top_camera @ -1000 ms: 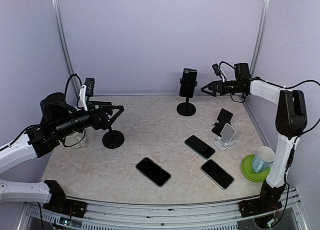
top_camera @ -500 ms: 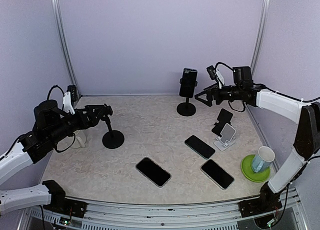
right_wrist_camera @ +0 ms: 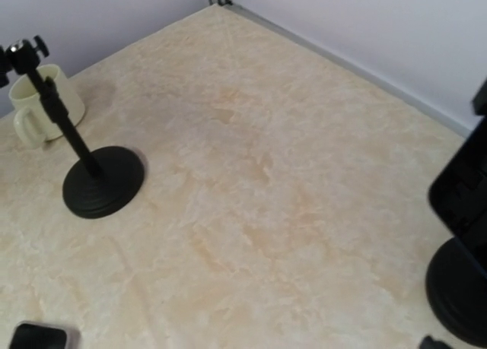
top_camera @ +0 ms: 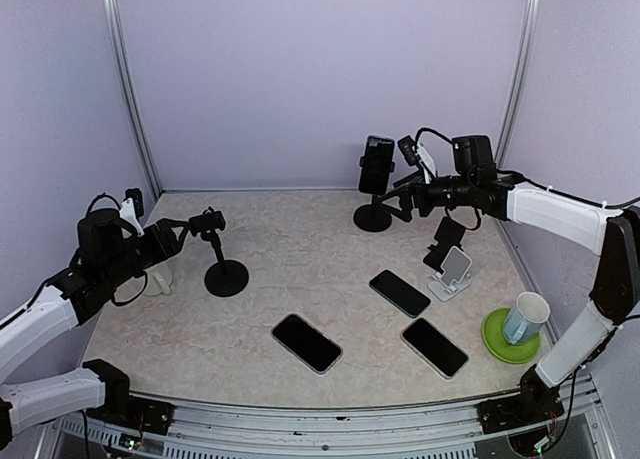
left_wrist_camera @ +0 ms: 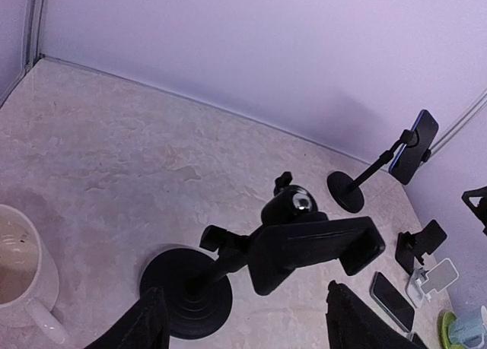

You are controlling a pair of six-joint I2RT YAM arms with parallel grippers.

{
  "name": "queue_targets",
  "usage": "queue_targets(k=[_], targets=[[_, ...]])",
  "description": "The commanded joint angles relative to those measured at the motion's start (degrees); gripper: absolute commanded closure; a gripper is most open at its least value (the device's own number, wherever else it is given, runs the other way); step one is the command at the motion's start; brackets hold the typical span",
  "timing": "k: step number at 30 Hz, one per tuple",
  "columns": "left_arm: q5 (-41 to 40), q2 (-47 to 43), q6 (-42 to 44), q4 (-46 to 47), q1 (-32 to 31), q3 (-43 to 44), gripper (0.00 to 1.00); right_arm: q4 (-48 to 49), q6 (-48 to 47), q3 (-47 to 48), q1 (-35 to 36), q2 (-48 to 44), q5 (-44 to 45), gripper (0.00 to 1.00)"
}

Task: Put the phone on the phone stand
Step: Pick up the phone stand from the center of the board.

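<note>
While the left gripper (left_wrist_camera: 247,318) hangs with fingers spread wide around the clamp of the empty phone stand (top_camera: 225,271) near the desk's left edge, three phones (top_camera: 400,292) lying flat toward the near right corner, fourth phone (top_camera: 377,164) clamped upright on the far stand (top_camera: 372,217) by the far edge, right gripper (top_camera: 403,201) just beside it, its fingers wide apart

No lettering, brand or number can be read anywhere.

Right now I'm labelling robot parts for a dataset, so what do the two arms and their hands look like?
The left arm and right arm match: smooth white link shells joined by chunky black joints. The left hand and right hand are black, two-fingered. Loose black cables loop above both wrists. No markings are legible.
</note>
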Motion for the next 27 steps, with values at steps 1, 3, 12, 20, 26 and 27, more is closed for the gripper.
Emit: queue_targets(k=[1,3,12,20,26,27], targets=[[6.6,2.9,-0.7,5.9,2.5,-1.3,0.35,1.2,0.0,-1.4,1.2,-1.5,0.7,0.00],[8.0,4.3,-0.5,7.1,2.7,-1.1,0.37,1.3,0.1,-1.8,1.3,-1.5,1.0,0.00],[10.2,7.2,0.8,10.1,2.7,-0.3,0.53,1.4,0.0,-2.3,1.3,-0.8,1.2,0.00],[10.2,9.6,2.1,10.3,2.7,0.4,0.75,1.3,0.2,-2.0,1.3,-0.4,1.1,0.00],[10.2,9.6,2.9,10.7,2.7,0.7,0.93,1.4,0.3,-1.9,1.3,0.2,1.1,0.00],[10.2,9.5,3.1,10.6,2.7,0.8,0.95,1.5,0.3,-1.8,1.3,0.4,1.0,0.00]])
